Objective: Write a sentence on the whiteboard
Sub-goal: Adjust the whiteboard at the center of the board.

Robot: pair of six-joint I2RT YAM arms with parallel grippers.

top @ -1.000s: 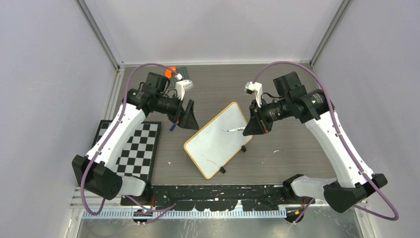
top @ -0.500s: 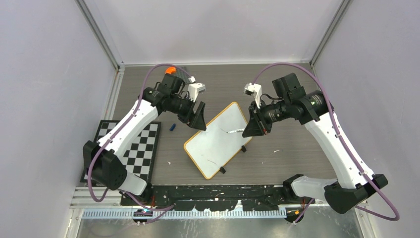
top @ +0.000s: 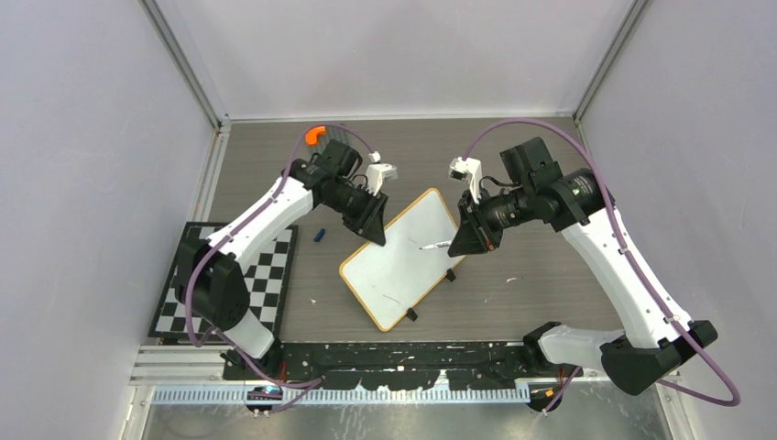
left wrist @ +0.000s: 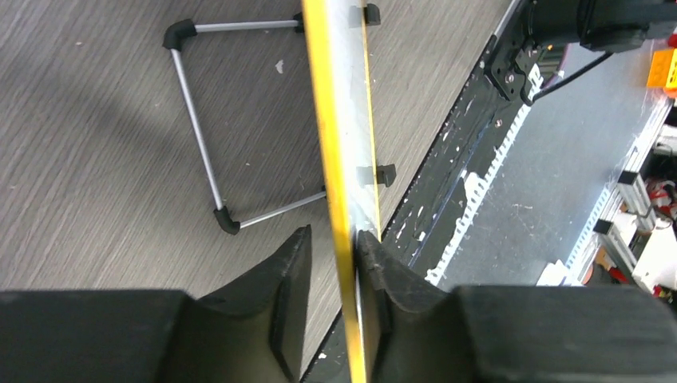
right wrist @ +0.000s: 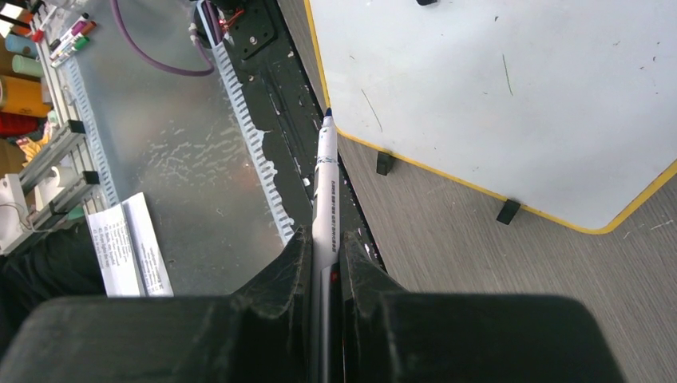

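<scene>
Left gripper has swung astride the ten-o'clock edge of the wood-rimmed white whiteboard, unclamped. Right gripper clasps a white marker; writing awaits bracing.

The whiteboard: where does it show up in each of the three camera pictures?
Top view: the whiteboard lies slanted at mid-table.
Left wrist: edge-on, a yellow strip running top to bottom, between the fingers of the left claw.
Right wrist: its white face fills the upper right.
Shared landmark: the black clip feet on its rim, seen in all three.
</scene>
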